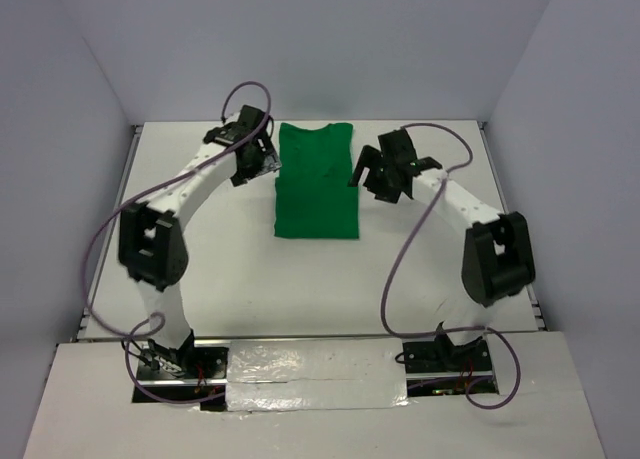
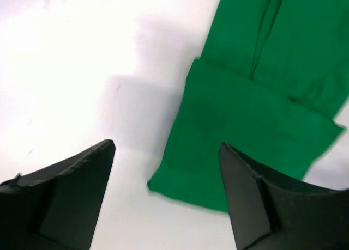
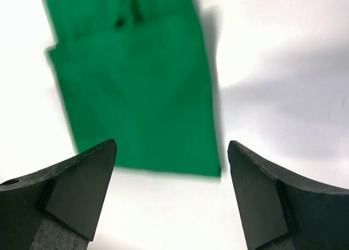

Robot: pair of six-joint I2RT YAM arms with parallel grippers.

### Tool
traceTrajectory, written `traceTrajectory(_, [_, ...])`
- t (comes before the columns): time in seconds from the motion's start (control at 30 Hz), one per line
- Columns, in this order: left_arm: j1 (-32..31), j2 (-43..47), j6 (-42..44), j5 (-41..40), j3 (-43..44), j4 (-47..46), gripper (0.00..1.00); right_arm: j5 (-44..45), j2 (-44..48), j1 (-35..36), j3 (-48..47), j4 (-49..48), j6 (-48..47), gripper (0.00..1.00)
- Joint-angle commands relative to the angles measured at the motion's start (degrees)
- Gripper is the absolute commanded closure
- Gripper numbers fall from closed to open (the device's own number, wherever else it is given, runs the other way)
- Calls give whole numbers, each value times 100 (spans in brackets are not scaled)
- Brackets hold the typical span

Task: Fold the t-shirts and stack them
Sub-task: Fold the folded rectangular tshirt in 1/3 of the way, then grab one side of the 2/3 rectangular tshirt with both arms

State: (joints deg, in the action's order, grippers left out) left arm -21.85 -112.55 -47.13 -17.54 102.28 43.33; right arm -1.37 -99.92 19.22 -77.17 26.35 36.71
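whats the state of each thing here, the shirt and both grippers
t-shirt: folded into a narrow rectangle, sleeves tucked in, lying flat, not gripped
left gripper: open, empty, above the shirt's left edge
right gripper: open, empty, above the shirt's right edge

You have bare worktop (image 1: 310,289) across the lower middle, but the left pincer (image 1: 252,163) and right pincer (image 1: 378,176) crowd both sides of the t-shirt (image 1: 316,184) at upper centre.

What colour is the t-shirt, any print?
Plain bright green t-shirt, no print; clearest in the top external view.
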Motion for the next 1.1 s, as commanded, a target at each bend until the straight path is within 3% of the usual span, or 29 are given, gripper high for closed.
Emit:
traceTrajectory(0.0, [-56, 1319, -286, 65, -1206, -130, 14, -573, 946, 116, 1130, -682, 520, 11])
traceTrajectory(0.03, [-57, 1506, -479, 554, -2028, -497, 20, -697, 1192, 117, 1717, -1049, 843, 11])
traceTrajectory(0.13, [-83, 2061, -892, 1434, -3375, -1341, 25, -1023, 1527, 134, 2634, -1570, 1407, 12])
traceTrajectory(0.33, [-101, 2686, -1569, 2614, -5454, -3645, 29, -1349, 1713, 161, 3857, -3011, 2338, 15])
traceTrajectory(0.57, [-83, 2361, -1896, 2589, -5825, -4710, 29, -1121, 1335, 143, 4464, -4250, 3254, 23])
traceTrajectory(0.67, [-83, 2133, -1975, 2493, -5834, -4939, 30, -1024, 1019, 143, 4447, -4410, 3430, 34])
traceTrajectory(0.87, [-48, 1799, -2019, 2246, -5693, -4817, 44, -857, 623, 161, 4342, -4481, 3571, 54])
traceTrajectory(1.07, [-48, 1790, -2116, 2089, -5825, -4869, 47, -751, 544, 152, 4438, -4516, 3615, 55])
